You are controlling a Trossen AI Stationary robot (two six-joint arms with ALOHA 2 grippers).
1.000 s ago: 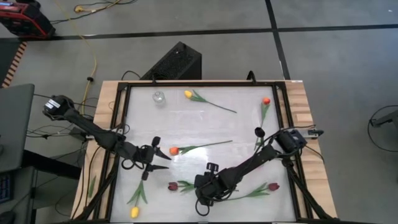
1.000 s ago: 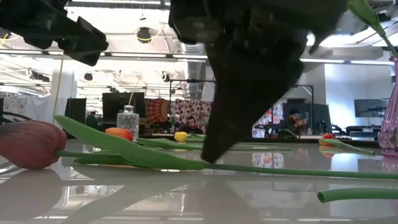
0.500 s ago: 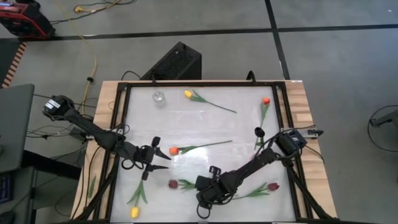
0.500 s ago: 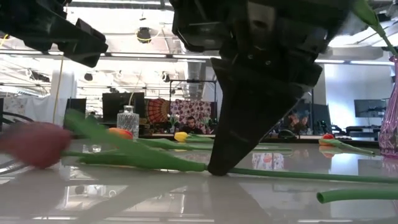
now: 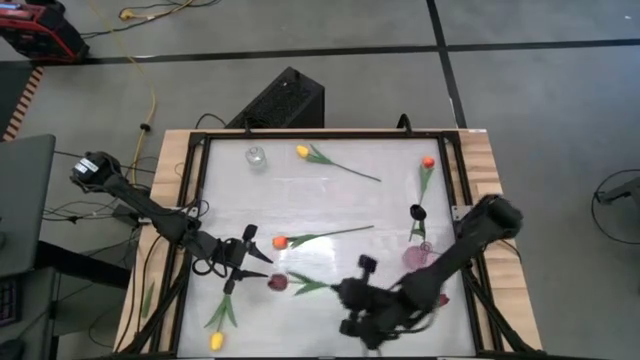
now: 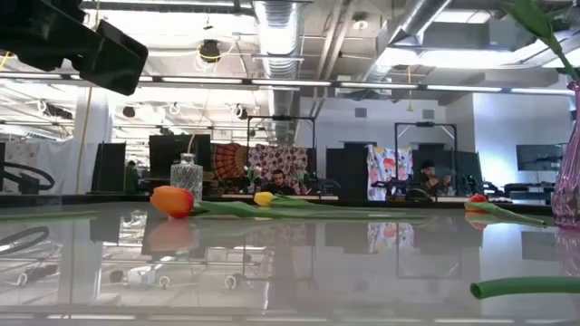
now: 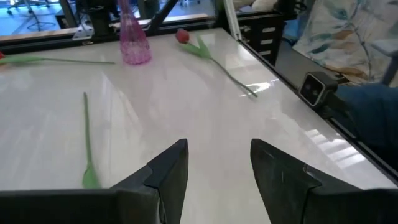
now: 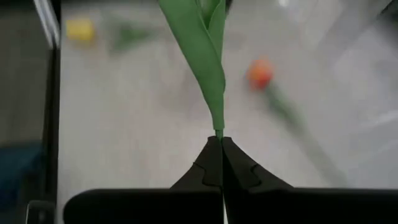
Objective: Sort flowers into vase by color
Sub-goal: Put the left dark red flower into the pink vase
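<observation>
Lifted off the desk (image 5: 330, 195) since a second ago, the maroon tulip (image 5: 278, 283) hangs by its stem, pinched in the right gripper (image 8: 219, 146) at the near edge. Held so thinly, it could swivel or slip before reaching the pink vase (image 5: 416, 256). Left gripper (image 7: 214, 163) waits released nearby. Glossy white desk; a busy workshop lies beyond.

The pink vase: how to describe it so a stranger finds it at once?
Look along the right edge of the white table, beside the right arm. The pink glass vase stands there, wide-based and narrow-necked, a green stem in it. The only other vessel, a small clear glass bottle, sits at the far left corner.
</observation>
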